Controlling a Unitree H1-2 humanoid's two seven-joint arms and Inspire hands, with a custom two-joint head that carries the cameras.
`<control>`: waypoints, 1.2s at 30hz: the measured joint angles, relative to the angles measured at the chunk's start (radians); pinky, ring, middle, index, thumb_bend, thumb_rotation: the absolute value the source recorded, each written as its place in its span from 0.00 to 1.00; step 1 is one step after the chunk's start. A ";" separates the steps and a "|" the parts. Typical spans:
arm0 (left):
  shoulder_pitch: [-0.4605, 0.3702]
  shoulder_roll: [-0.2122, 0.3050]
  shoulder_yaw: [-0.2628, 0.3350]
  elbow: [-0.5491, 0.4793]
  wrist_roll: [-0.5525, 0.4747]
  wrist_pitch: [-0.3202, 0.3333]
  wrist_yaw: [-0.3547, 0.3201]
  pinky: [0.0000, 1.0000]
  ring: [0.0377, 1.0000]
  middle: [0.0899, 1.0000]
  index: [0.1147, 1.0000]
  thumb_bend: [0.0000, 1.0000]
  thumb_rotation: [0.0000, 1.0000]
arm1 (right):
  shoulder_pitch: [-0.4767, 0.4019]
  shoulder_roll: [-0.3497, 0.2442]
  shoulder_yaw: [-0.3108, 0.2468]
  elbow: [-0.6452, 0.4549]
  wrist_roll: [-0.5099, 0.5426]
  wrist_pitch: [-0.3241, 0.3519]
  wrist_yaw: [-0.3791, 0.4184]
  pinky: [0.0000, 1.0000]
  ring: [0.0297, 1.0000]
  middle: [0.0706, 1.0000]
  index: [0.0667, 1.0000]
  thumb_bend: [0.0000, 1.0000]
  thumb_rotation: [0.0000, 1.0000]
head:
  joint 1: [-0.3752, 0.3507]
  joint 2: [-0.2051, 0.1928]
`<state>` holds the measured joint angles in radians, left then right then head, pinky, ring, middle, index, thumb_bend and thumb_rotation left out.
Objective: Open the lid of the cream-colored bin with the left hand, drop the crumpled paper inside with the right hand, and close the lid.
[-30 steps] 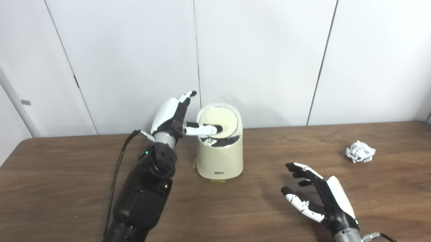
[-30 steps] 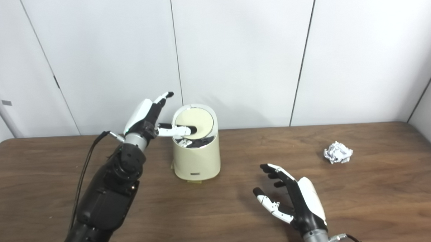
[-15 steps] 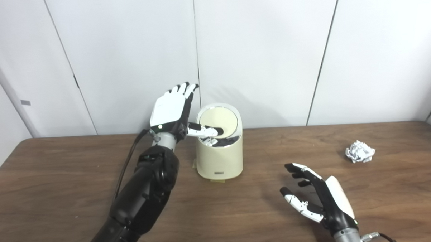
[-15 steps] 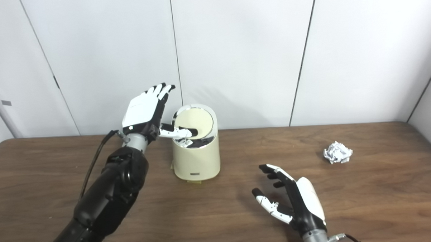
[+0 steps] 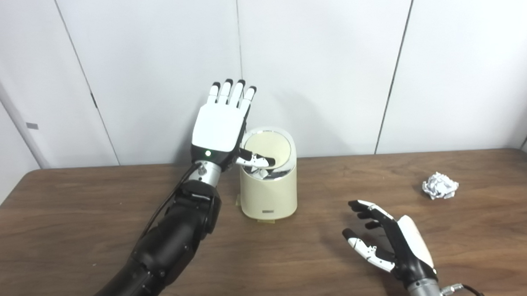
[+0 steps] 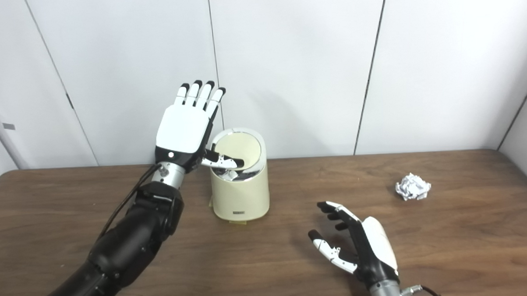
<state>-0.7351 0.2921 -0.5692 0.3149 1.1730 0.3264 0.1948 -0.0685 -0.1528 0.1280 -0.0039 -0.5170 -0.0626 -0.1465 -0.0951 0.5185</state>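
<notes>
The cream-colored bin [image 5: 269,187] is standing upright on the brown desk [image 5: 73,224], toward the back and near the white wall panels [image 5: 330,53]. Its round lid [image 5: 267,148] is sitting tilted in the top opening, with a shiny strip of the rim showing below its front edge.

The left hand [image 5: 216,127] is hovering just beside the bin's upper left, its white back facing the cameras, fingers [image 5: 231,90] pointing straight up and spread apart. It is holding nothing. Its thumb [image 5: 257,159] is reaching out sideways over the bin's rim and lying across the lower part of the lid, seemingly touching it.

The right hand [image 5: 391,242] is waiting low over the desk in front and to the right of the bin, well apart from it. Its fingers are loosely curled and apart, and it is gripping nothing.

The crumpled paper [image 5: 440,185] is lying on the desk far to the right, well apart from both the bin and the right hand.
</notes>
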 measured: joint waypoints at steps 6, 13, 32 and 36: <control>0.031 -0.007 0.039 0.002 -0.037 0.003 -0.060 1.00 1.00 1.00 1.00 0.58 0.74 | 0.000 0.001 0.000 0.000 0.002 0.000 -0.002 0.66 0.75 0.77 0.75 0.21 0.51 | -0.002 0.000; 0.086 -0.026 0.089 -0.006 -0.096 0.005 -0.132 1.00 1.00 1.00 0.98 0.70 1.00 | -0.001 0.001 0.000 0.001 0.003 0.000 -0.002 0.66 0.75 0.76 0.75 0.21 0.48 | 0.000 -0.008; 0.182 -0.071 0.214 -0.035 -0.290 -0.069 -0.080 1.00 1.00 0.96 0.94 0.69 1.00 | -0.023 0.001 0.005 0.032 0.022 0.000 -0.008 0.67 0.76 0.77 0.76 0.21 0.42 | 0.014 -0.034; 0.222 -0.056 0.216 -0.072 -0.290 -0.082 -0.074 1.00 0.99 0.95 0.94 0.69 1.00 | -0.028 0.001 0.005 0.039 0.025 -0.001 -0.008 0.66 0.75 0.77 0.76 0.21 0.42 | 0.015 -0.037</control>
<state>-0.5130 0.2363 -0.3528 0.2429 0.8831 0.2448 0.1210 -0.0964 -0.1517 0.1330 0.0349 -0.4924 -0.0634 -0.1548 -0.0798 0.4817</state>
